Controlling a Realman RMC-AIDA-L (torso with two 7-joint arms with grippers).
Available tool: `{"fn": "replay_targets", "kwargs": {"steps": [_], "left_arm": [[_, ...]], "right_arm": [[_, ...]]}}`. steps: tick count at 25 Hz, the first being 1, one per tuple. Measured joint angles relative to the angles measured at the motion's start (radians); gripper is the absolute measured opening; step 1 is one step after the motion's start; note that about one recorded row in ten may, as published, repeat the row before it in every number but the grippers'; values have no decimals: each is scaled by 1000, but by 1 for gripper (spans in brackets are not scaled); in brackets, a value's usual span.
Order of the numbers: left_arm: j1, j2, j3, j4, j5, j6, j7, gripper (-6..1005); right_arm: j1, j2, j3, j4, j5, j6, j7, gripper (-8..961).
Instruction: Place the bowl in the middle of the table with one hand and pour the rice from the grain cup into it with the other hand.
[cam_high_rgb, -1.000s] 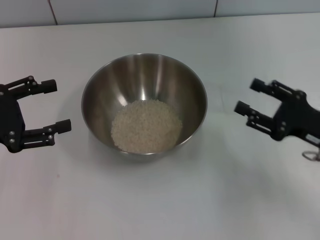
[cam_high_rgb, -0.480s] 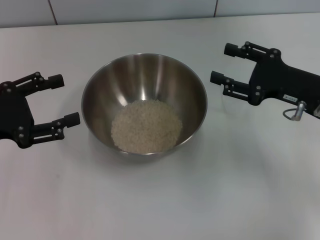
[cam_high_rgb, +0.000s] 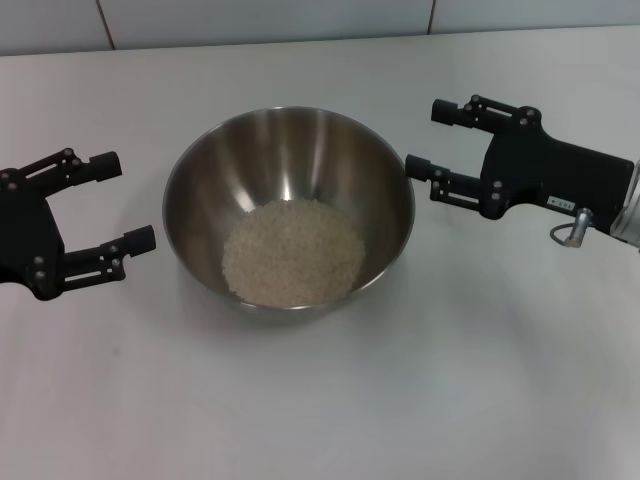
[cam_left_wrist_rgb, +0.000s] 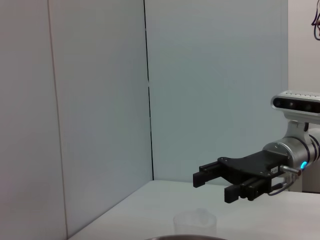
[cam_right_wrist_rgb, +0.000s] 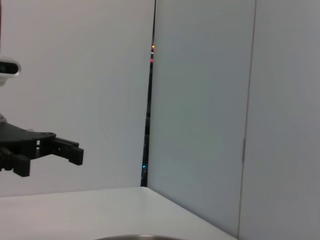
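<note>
The steel bowl (cam_high_rgb: 288, 160) stands on the white table (cam_high_rgb: 320, 400) near its middle, with a heap of rice (cam_high_rgb: 293, 252) in its bottom. My left gripper (cam_high_rgb: 125, 200) is open and empty, just left of the bowl and apart from it. My right gripper (cam_high_rgb: 427, 137) is open and empty, close to the bowl's right rim. The clear grain cup (cam_left_wrist_rgb: 195, 226) shows only in the left wrist view, upright on the table beyond the bowl's rim, below the right gripper (cam_left_wrist_rgb: 213, 187). It looks empty. It is out of the head view.
Pale wall panels (cam_high_rgb: 260, 20) close the table's far edge. The right wrist view shows the left gripper (cam_right_wrist_rgb: 55, 159) over the table with a wall corner behind it.
My right gripper has moved from the right edge up and in to the bowl's right rim. My left gripper has shifted slightly toward the bowl. Bowl and rice have not moved.
</note>
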Motion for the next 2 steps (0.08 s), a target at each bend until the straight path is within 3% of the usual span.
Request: {"fn": "replay_targets", "kwargs": {"steps": [2], "left_arm": [[10,-3,0,0,0,1,9,835]], "right_arm": [[-6,0,-15,2,4,1,0,694]]}}
